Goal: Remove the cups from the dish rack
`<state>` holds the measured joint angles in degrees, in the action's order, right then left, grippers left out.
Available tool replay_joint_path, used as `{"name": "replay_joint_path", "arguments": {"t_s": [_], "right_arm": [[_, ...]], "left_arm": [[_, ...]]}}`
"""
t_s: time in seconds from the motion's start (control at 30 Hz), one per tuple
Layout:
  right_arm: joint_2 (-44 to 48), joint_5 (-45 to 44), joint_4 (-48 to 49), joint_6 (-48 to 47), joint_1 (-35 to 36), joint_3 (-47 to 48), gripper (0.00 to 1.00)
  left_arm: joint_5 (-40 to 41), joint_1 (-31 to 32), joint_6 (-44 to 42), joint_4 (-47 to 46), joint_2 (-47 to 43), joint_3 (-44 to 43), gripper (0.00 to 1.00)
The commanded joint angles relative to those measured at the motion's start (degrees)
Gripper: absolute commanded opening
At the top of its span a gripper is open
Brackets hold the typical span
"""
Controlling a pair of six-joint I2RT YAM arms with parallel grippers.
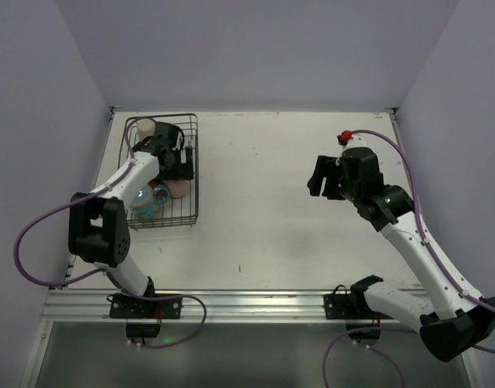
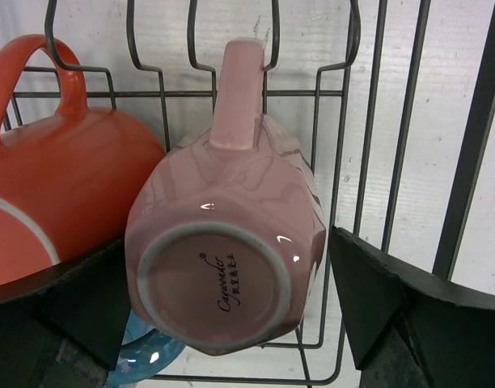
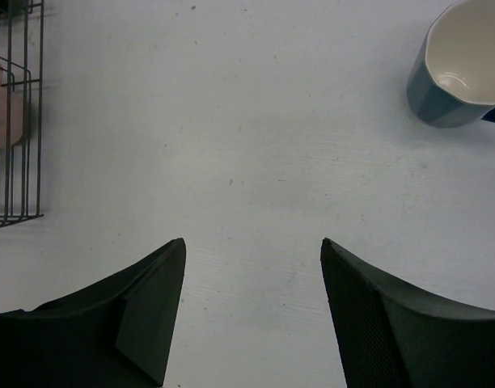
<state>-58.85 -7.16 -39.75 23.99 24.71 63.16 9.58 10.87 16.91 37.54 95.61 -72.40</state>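
Robotics lab test cell. Indicators: a bare white table enclosed by plain walls left, right and far. A near aluminium rail carries the left arm and right arm.

The dish rack sits at the far left of the table. Inside it, the left gripper straddles a tipped cup; a second cup lies just left of it, and a third cup occupies the far-left corner. The right gripper hangs right of centre, with a standing cup beyond it to the right
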Motion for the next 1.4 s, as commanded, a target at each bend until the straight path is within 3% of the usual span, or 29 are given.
{"name": "replay_joint_path", "arguments": {"t_s": [0.0,0.4,0.77,1.2,1.27,1.37], "right_arm": [[0.8,0.7,2.0,0.4,0.2,-1.0,0.70],[1.4,0.7,1.9,0.1,0.2,-1.9,0.71],[0.7,1.3,2.2,0.4,0.2,-2.9,0.71],[0.8,1.5,2.6,0.4,0.2,-3.6,0.71],[0.7,1.7,2.7,0.4,0.2,-3.7,0.71],[0.6,2.1,2.8,0.5,0.2,-3.9,0.71]], "left_arm": [[-1.4,-0.9,-0.6,-2.7,0.4,0.0,0.96],[-2.7,-1.4,0.0,-3.0,1.6,-1.6,0.96],[-4.1,-2.1,0.1,-3.5,1.2,-2.4,0.86],[-4.8,-2.4,0.0,-3.4,1.9,-3.4,0.87],[-5.0,-2.5,0.1,-3.7,1.9,-3.4,0.83],[-5.5,-2.6,0.1,-4.1,1.9,-3.3,0.65]]}}
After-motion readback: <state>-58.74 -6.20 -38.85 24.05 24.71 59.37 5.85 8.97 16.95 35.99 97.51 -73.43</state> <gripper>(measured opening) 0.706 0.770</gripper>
